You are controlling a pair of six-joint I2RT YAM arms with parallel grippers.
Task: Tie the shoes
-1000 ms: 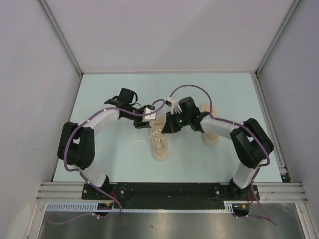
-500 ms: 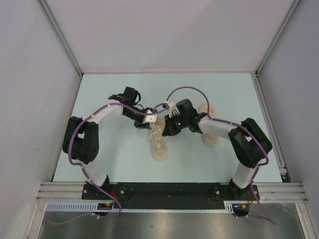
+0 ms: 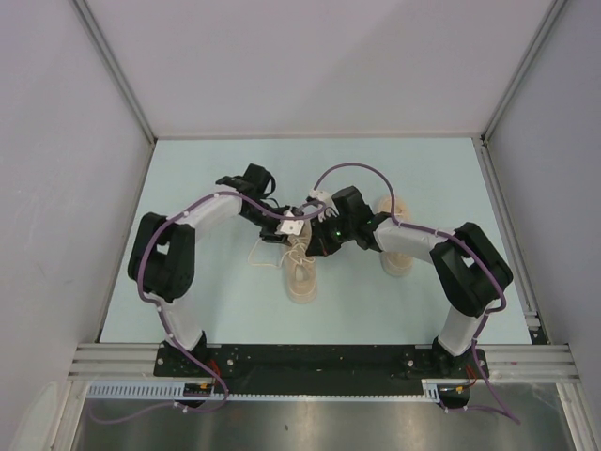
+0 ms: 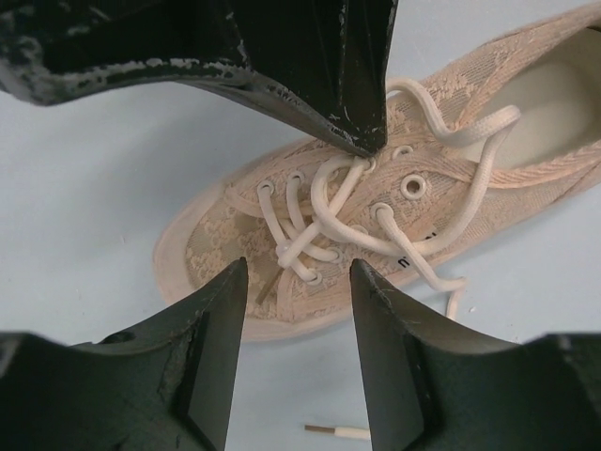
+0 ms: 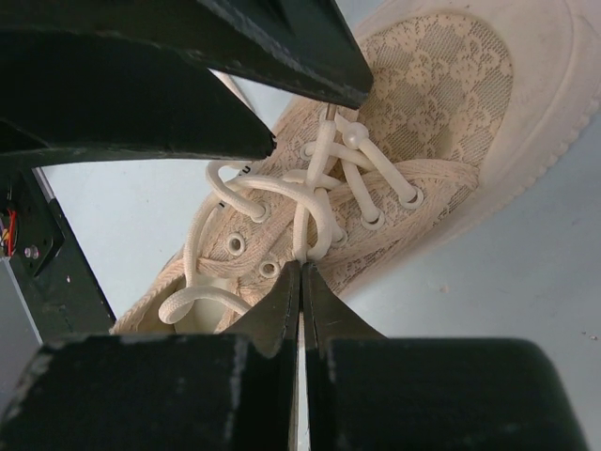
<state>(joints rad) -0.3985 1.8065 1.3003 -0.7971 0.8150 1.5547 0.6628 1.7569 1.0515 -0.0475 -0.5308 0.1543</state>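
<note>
Brought the left hand (image 4: pixel 299 282) in over the shoe (image 3: pixel 301 277) at the middle of the desk (image 3: pixel 207 174), half-spread and empty above the laces (image 4: pixel 329 202), right hand (image 5: pixel 301 272) clamped closed at their crossing, hold unclear, knot not yet tied.

Near shoe (image 3: pixel 302 277): laced half hidden beneath left pincer (image 3: pixel 287 235) and right pincer (image 3: pixel 315 246). Far shoe (image 3: pixel 395 264): mostly under right arm (image 3: pixel 415 242). Left wrist view: heel (image 4: pixel 563 85) cut by frame edge, right of pincer. Whether closed right pincer nips lace (image 5: pixel 310 221): cannot tell.
</note>
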